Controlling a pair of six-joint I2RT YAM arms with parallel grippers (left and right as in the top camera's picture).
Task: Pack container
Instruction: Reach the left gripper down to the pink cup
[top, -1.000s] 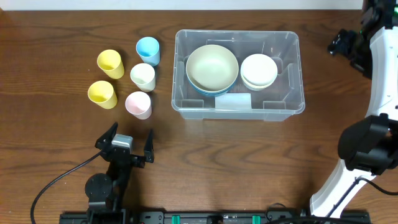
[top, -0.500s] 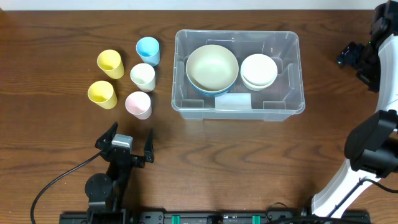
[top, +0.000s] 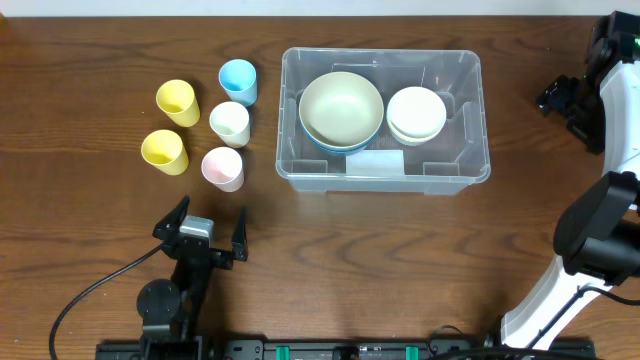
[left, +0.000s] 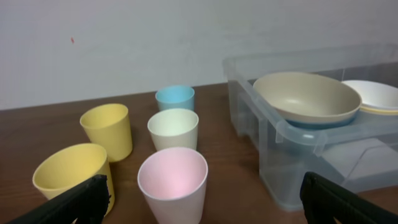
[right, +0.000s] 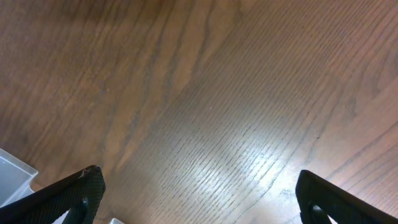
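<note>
Moved: right gripper (top: 560, 97) now lower and nearer the right edge of the overhead view; nothing else shifted.
Overhead, container: container (top: 384, 52) sits centre-right, with beige bowl (top: 341, 108) and white bowl (top: 416, 112) side by side inside.
Overhead, cups: five cups (top: 230, 122) grouped left of the container, apart from it.
Overhead, left gripper: left gripper (top: 211, 210) at lower left, jaws wide, holding nothing.
Left wrist: fingers (left: 74, 202) spread to the bottom corners; pink cup (left: 172, 183) nearest, container at right.
Right wrist: jaws wide, empty, over table (right: 217, 112); container corner at lower left.

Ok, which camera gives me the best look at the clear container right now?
Overhead: the whole container shows, every rim, with the beige bowl and white bowls inside. Left wrist catches only one end of it; right wrist shows just a corner at the frame's lower left.
</note>
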